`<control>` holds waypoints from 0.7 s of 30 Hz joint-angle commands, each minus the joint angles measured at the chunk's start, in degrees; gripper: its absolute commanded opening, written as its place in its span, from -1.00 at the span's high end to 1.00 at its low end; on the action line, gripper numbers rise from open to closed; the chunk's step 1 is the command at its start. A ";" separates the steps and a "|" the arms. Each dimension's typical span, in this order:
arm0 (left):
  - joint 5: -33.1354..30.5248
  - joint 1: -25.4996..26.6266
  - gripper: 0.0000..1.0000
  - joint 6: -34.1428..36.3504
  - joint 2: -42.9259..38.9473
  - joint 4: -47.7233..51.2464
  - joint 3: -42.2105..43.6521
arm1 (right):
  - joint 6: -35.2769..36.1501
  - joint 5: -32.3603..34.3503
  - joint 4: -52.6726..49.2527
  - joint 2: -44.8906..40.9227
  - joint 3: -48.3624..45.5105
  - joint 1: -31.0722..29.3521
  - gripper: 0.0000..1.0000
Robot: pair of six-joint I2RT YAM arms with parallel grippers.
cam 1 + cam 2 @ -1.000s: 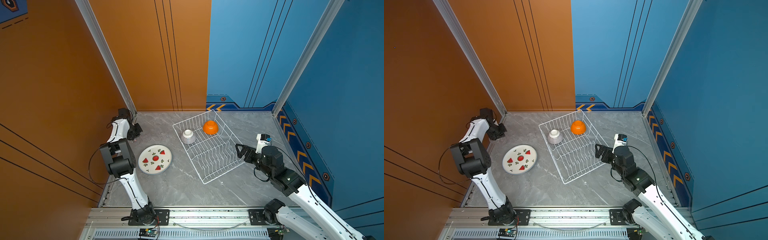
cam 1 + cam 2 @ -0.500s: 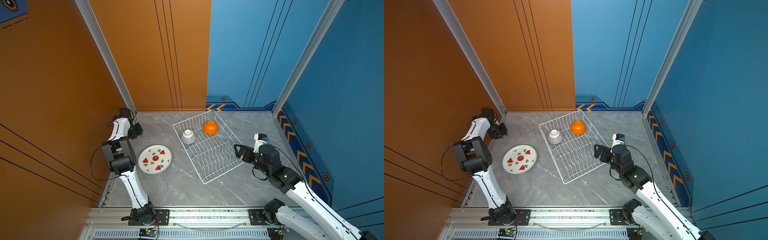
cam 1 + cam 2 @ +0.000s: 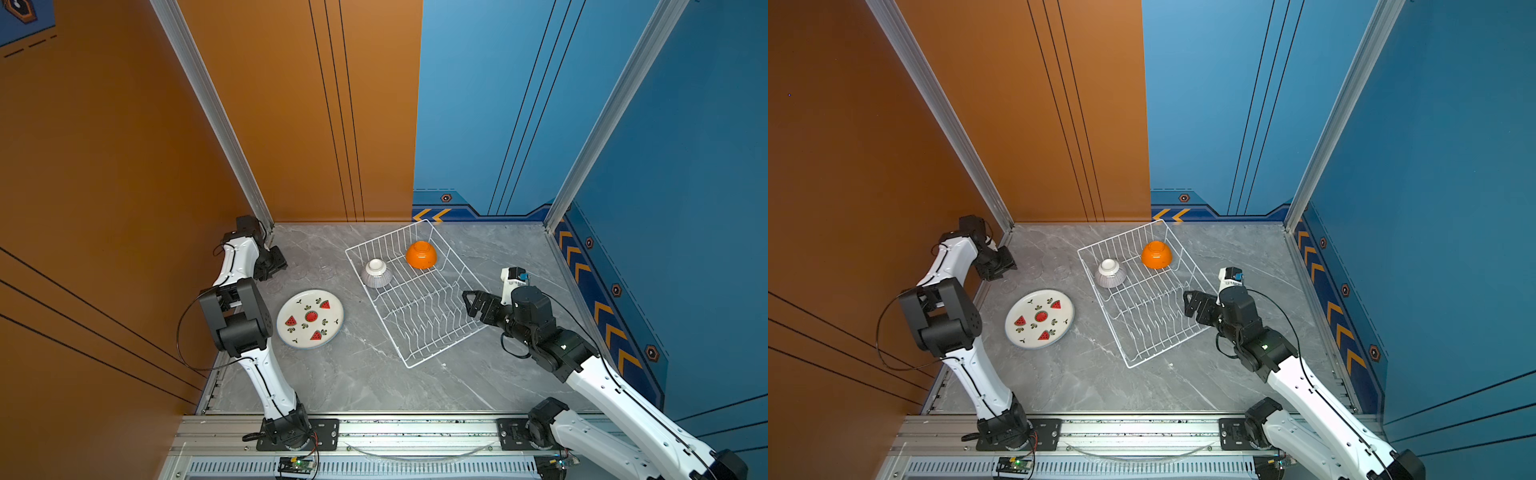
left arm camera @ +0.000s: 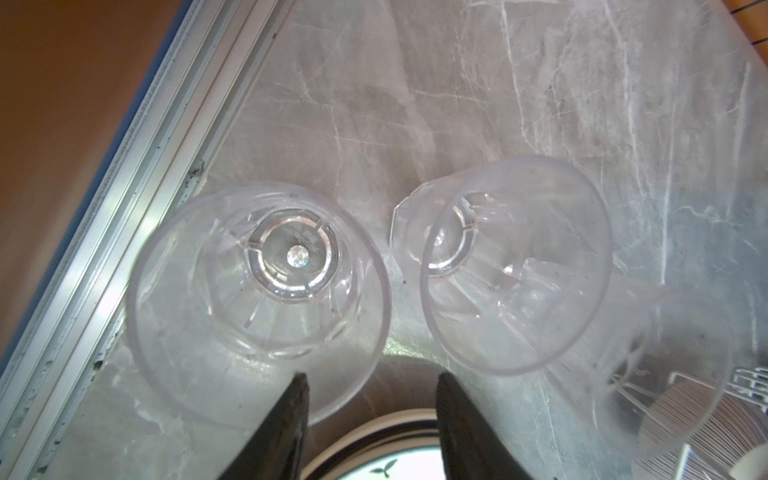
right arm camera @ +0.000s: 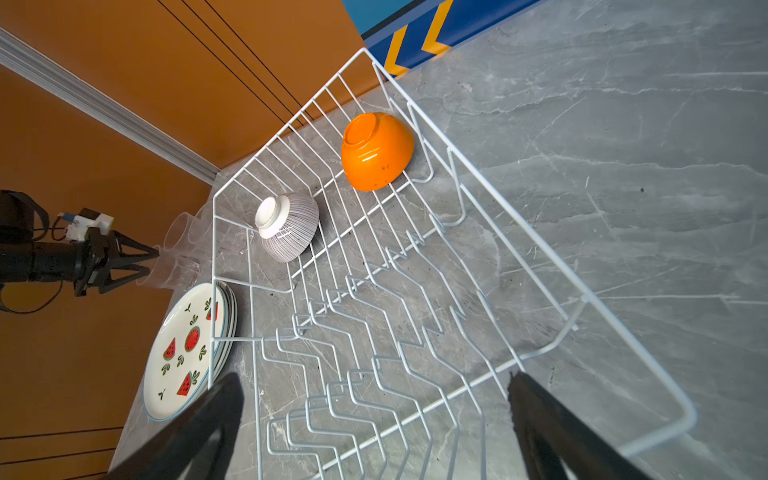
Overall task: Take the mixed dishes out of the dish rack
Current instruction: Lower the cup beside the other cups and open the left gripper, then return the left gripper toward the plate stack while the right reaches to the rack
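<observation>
Left of top view, by orange wall: left gripper [image 4: 372, 376] over table [image 3: 374, 382], fingers parted, gripping nothing. In wrist view one fingertip overlaps rim of a glass. Clear glasses [image 4: 257, 299] stand upright on table, just left of rack. Below them in frame, watermelon plate [image 3: 310, 318] tops small stack of plates. Centre: dish rack [image 3: 419, 316] sits angled across table – grey-striped bowl [image 3: 377, 274] and orange bowl [image 3: 421, 254] upside down in far end. Right of centre: right gripper [image 3: 468, 302] spread wide, empty, at rack's right rim.
</observation>
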State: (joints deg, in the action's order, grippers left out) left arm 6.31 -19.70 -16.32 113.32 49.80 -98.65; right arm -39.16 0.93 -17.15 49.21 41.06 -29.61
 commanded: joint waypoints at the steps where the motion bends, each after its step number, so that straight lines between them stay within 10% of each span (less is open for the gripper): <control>1: 1.09 0.63 -0.13 -0.12 -5.08 1.26 3.18 | 0.75 -2.63 2.08 0.45 1.31 0.07 -1.00; 11: 6.50 3.13 -0.81 -1.97 -17.12 0.83 12.35 | 0.85 -4.97 2.57 1.04 1.24 -0.19 -1.00; 21: 12.92 4.95 -0.95 -3.69 -34.50 -0.94 21.19 | -1.38 -7.39 3.33 3.44 0.45 -2.31 -1.00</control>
State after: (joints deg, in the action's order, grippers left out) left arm 15.59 -15.42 -19.38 83.79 49.04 -80.29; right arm -39.22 -5.21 -15.38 52.58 41.08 -30.87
